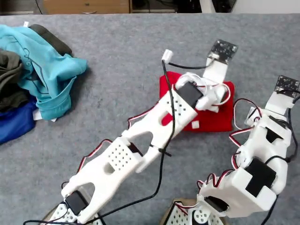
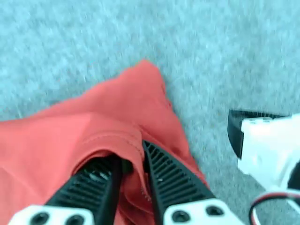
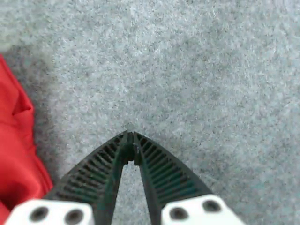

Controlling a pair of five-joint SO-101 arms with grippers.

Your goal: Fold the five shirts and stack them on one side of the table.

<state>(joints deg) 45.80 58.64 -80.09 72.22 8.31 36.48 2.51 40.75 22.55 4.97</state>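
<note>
A folded red shirt lies on the grey table right of the middle. My left arm stretches across from the near left and ends over it. In the left wrist view my left gripper is shut on a raised fold of the red shirt, with cloth bunched between the black fingers. My right arm stands just right of the shirt. My right gripper is shut on nothing, its tips over bare grey surface, with the red shirt's edge close beside it.
A loose pile of shirts sits at the far left: a teal one on top, dark olive ones and a blue one beneath. The grey table lies between the pile and the arms. The right arm's white body shows near the left gripper.
</note>
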